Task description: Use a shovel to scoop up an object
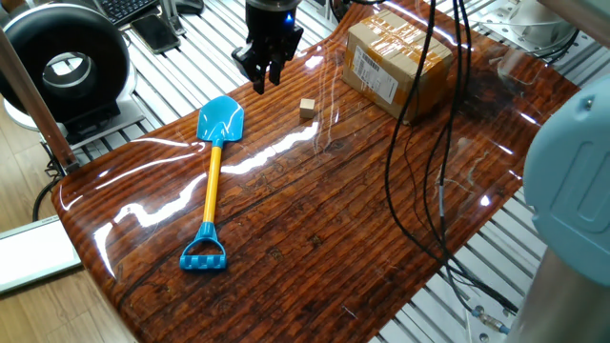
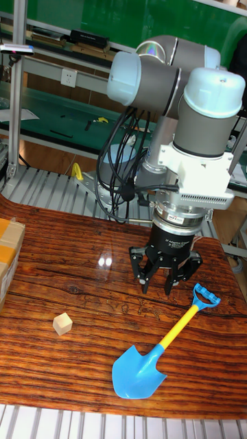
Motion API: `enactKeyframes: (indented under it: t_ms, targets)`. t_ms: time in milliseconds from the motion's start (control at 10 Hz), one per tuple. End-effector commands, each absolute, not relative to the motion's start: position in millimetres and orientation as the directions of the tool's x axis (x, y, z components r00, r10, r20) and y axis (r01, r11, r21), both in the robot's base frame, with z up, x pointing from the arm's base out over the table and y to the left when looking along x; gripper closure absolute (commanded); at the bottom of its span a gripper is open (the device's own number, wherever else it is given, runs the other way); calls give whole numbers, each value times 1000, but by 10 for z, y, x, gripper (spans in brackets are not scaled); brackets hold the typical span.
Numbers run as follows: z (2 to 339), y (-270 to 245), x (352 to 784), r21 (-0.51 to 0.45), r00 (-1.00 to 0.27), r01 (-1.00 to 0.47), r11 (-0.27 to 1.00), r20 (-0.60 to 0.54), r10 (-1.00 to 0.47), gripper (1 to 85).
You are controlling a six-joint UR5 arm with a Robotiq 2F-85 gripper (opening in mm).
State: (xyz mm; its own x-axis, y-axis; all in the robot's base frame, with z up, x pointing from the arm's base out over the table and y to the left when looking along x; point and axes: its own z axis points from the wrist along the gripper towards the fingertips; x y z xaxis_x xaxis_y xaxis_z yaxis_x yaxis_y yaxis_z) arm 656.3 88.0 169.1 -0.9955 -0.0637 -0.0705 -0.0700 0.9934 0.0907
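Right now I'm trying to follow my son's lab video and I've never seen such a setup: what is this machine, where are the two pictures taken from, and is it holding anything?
It is a robot arm with joints and, at its end, a three-finger pincer. One camera looks down on the glossy wooden table from the arm's own side; the taller picture faces the arm from the opposite side. On the table lie a toy shovel with a blue blade, a tiny wooden cube and a taped cardboard box. The pincer hangs open above the table, holding nothing; the shovel lies untouched.
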Motion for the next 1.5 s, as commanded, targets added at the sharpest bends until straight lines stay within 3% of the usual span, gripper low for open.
enactKeyframes:
  t_ms: [0,500,1400]
  targets:
    - [1710,901,6630,99,-992,-87,991,-95,-78,413]
    - [1721,968,6658,124,-992,-79,989,-106,-66,333]
    - [1619,1480,6791,102,-995,-17,995,-99,-7,313]
